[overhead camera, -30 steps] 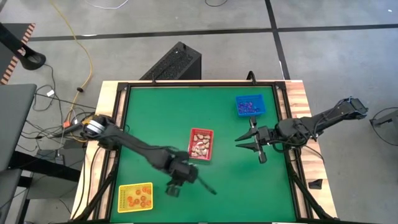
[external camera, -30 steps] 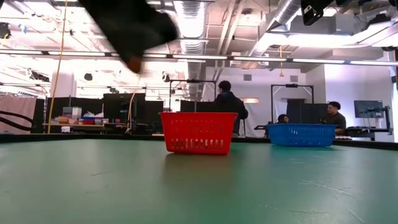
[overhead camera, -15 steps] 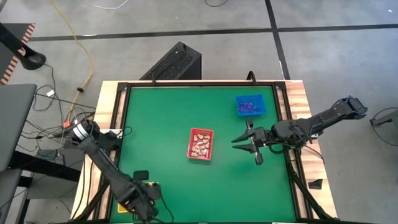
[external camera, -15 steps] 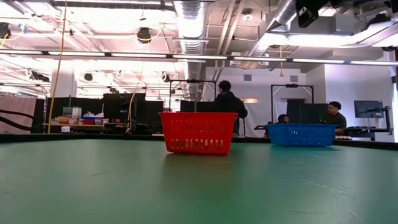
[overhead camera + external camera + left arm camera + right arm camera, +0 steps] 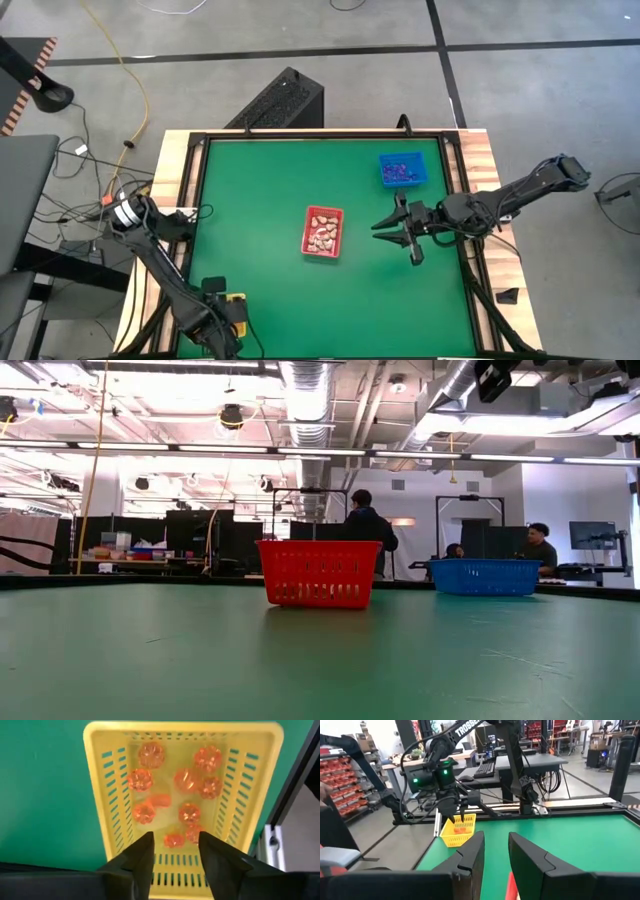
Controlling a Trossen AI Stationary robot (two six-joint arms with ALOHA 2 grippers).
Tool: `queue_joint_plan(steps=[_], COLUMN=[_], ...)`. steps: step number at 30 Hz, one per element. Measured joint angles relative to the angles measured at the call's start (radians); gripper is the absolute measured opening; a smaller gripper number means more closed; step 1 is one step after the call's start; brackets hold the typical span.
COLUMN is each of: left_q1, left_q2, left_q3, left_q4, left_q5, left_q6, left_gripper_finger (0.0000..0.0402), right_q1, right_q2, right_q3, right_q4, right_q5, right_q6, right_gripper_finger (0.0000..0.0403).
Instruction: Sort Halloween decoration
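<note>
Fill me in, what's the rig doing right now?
It is sorting small Halloween trinkets by colour into three plastic mesh baskets on the green table. The left gripper hangs over the yellow basket at the table's front left corner, jaws apart with nothing between them; the orange pumpkin trinkets lie inside. The right gripper waits mid-table, right of the red basket of cream pieces, empty. The blue basket holds purple ones.
</note>
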Motion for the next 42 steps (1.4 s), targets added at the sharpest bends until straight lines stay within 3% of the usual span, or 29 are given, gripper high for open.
queue_joint_plan(steps=[6, 7, 10, 13, 17, 19, 22, 27, 32, 36, 42], left_q1=[0.054, 0.070, 0.103, 0.129, 0.184, 0.229, 0.341, 0.580, 0.789, 0.872, 0.916], left_q2=[-0.001, -0.009, -0.069, -0.169, -0.371, -0.484, -0.640, -0.848, -1.048, -1.188, -1.367], left_q3=[0.028, 0.048, 0.101, 0.077, -0.115, -0.302, -0.597, -0.957, -1.081, -1.131, -1.221], left_q4=[-0.059, -0.069, -0.046, 0.045, 0.363, 0.630, 1.033, 1.498, 1.552, 1.514, 1.423], left_q5=[0.075, 0.038, -0.289, -0.632, -0.795, -0.771, -0.617, -0.420, -0.249, -0.244, -0.240], left_q6=[0.115, 0.159, 0.380, 0.629, 0.905, 1.072, 1.253, 1.364, 1.346, 1.320, 1.250], left_gripper_finger=[0.0179, 0.0180, 0.0179, 0.0173, 0.0158, 0.0148, 0.0134, 0.0112, 0.0092, 0.0083, 0.0082], right_q1=[-0.025, -0.034, -0.060, -0.085, -0.121, -0.133, -0.155, -0.221, -0.350, -0.475, -0.588], right_q2=[0.019, 0.019, 0.015, -0.001, -0.020, -0.019, -0.017, -0.017, -0.017, -0.025, -0.103], right_q3=[0.000, 0.000, 0.000, 0.000, 0.000, 0.000, 0.000, -0.003, -0.121, -0.245, -0.391], right_q4=[-0.001, -0.004, -0.027, -0.075, -0.157, -0.166, -0.153, -0.131, 0.056, 0.243, 0.312], right_q5=[0.000, 0.000, 0.000, 0.000, 0.000, 0.000, 0.000, -0.049, -0.207, -0.243, -0.247], right_q6=[0.002, 0.004, 0.022, 0.038, 0.038, 0.016, -0.043, -0.096, -0.100, -0.023, 0.079], right_gripper_finger=[0.0119, 0.0119, 0.0119, 0.0119, 0.0119, 0.0119, 0.0119, 0.0119, 0.0119, 0.0119, 0.0119])
